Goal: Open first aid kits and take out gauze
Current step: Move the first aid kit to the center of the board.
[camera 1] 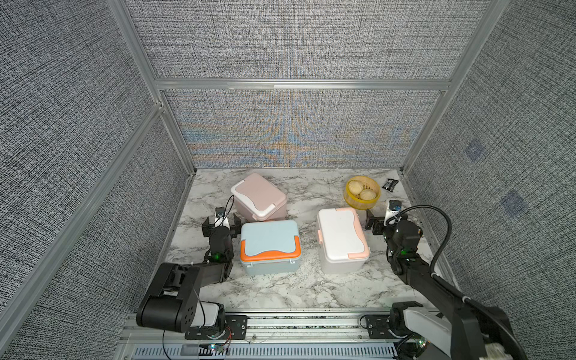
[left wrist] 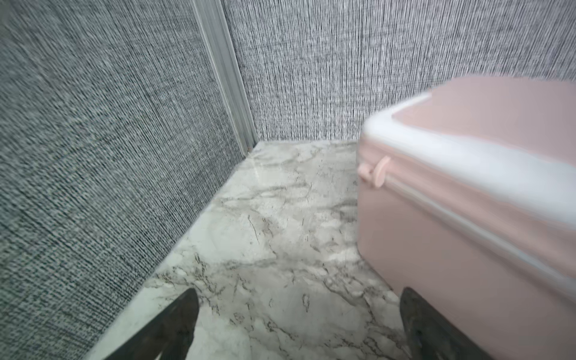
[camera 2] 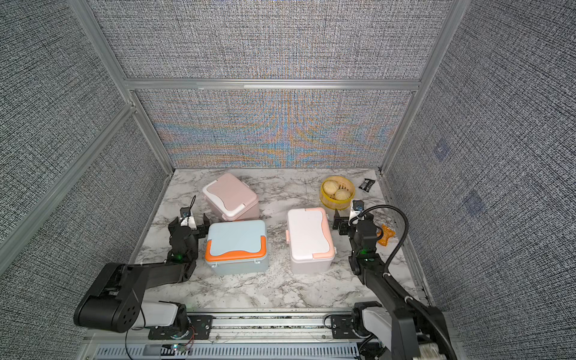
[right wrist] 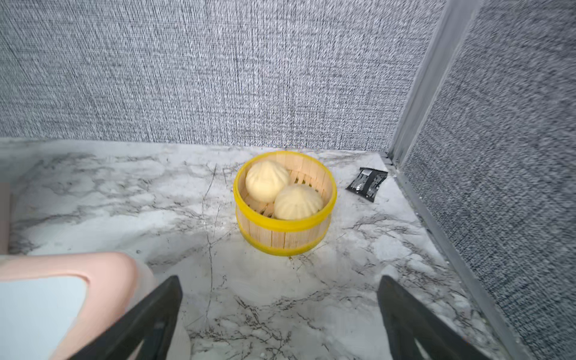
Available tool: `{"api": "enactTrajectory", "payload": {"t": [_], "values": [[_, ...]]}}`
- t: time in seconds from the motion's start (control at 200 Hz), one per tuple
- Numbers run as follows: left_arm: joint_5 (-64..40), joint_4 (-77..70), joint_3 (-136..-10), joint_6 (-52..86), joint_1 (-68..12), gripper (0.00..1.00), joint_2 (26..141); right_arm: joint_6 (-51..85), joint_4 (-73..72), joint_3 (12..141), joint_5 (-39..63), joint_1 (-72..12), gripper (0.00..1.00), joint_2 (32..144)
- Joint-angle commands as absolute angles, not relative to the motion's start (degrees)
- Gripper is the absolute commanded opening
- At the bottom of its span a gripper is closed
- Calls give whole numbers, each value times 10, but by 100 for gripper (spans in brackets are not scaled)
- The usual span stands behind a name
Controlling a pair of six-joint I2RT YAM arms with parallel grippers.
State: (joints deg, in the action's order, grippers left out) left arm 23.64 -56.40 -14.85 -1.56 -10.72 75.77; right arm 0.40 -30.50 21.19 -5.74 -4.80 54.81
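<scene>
Marble [camera 1: 280, 290] open in front, left pincer [camera 1: 221, 224] spread at blue kit [camera 1: 270, 246] corner, right pincer [camera 1: 381, 221] spread beside white kit [camera 1: 341, 243]

Three kits [camera 1: 269, 240], two buns [right wrist: 268, 185], one basket [right wrist: 285, 226]

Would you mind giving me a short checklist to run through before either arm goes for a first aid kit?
1. Left gripper empty, jaws apart: ok.
2. Right gripper empty, jaws apart: ok.
3. Pink kit, blue kit and white kit upright on the table, all closed: ok.
4. Gauze in sight: not ok, none shows while the kits are closed.
5. Bun basket apart from the white kit: ok, though it stands close ahead of the right gripper.
6. Side from which each kit opens: cannot tell.
</scene>
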Motion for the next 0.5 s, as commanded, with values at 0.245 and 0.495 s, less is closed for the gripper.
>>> {"api": "enactTrajectory", "payload": {"t": [0.245,0.495], "values": [[143,-188,-234,199,-110,100,447,160,116,329,-11,-49,99,275],[-50,-4,-287,322,-110,100,296,239,277,404,38,-49,99,216]]}}
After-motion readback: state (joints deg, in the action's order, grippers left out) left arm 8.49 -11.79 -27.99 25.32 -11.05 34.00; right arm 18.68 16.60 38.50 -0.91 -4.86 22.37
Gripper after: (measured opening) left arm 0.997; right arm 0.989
